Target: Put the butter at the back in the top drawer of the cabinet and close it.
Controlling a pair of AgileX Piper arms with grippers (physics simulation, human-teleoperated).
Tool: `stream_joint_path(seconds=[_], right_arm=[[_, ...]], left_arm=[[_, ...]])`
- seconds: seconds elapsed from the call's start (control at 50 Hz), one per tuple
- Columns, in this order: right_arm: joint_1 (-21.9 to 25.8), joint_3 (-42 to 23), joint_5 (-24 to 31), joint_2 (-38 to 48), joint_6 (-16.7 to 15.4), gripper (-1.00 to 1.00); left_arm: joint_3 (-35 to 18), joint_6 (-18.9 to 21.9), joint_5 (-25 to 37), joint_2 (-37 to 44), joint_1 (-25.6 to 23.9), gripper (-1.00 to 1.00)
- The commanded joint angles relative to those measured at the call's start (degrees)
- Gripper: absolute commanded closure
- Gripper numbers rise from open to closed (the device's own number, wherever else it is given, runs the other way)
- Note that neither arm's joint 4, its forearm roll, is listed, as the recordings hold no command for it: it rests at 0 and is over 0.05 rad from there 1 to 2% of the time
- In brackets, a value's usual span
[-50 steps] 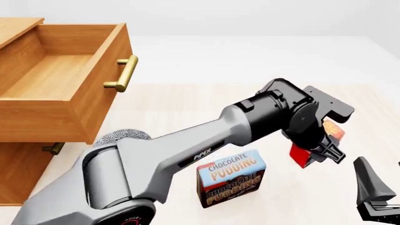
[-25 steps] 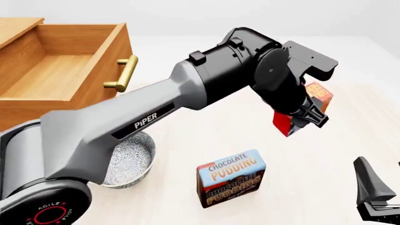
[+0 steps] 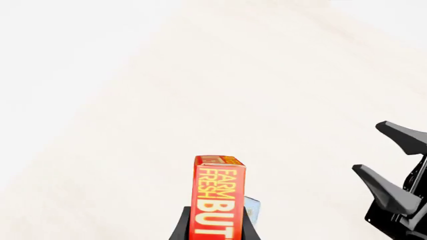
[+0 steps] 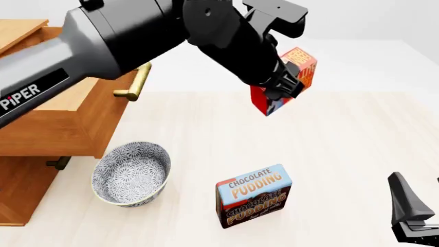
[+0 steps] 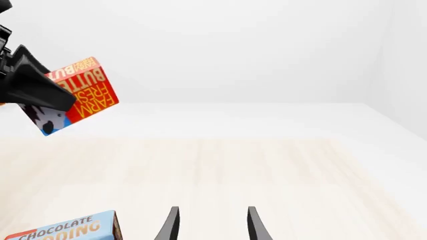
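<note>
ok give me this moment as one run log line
left claw: shut on butter, lifted above table | right claw: open, idle | top drawer: open | butter not yet in drawer

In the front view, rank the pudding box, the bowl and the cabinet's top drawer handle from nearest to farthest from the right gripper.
From the right gripper, low at the right edge:
1. Pudding box, standing on the table just to its left.
2. Bowl, further left, beside the cabinet.
3. Top drawer handle, on the open drawer, up and back at far left.
</note>
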Motion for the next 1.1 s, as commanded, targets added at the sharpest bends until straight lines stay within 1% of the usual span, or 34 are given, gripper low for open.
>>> stream_joint_path(seconds=[0.02,0.1,0.18,0.26,0.28,0.46,0.56,1.1], right_arm=[[0.0,0.0,0.0,0.0,0.0,-1.0],[0.0,0.0,0.0,0.0,0.0,-1.0],[0.0,0.0,0.0,0.0,0.0,-1.0],[0.0,0.0,0.0,0.0,0.0,-1.0],[0.0,0.0,0.0,0.0,0.0,-1.0],[0.0,0.0,0.0,0.0,0.0,-1.0],[0.0,0.0,0.0,0.0,0.0,-1.0],[0.0,0.0,0.0,0.0,0.0,-1.0]], left_arm=[[5.5,2.8,1.4,-8.9,4.4,1.0],[7.6,3.8,1.9,-11.9,6.3,1.0],[8.3,4.1,2.8,-13.5,7.3,1.0],[8.5,4.0,3.5,-14.2,8.0,1.0],[9.2,4.6,3.6,-15.4,9.0,1.0],[9.0,5.4,5.4,-18.0,11.3,1.0],[10.3,6.0,5.4,-19.6,12.8,1.0],[9.0,8.7,10.2,-25.5,19.1,1.0]])
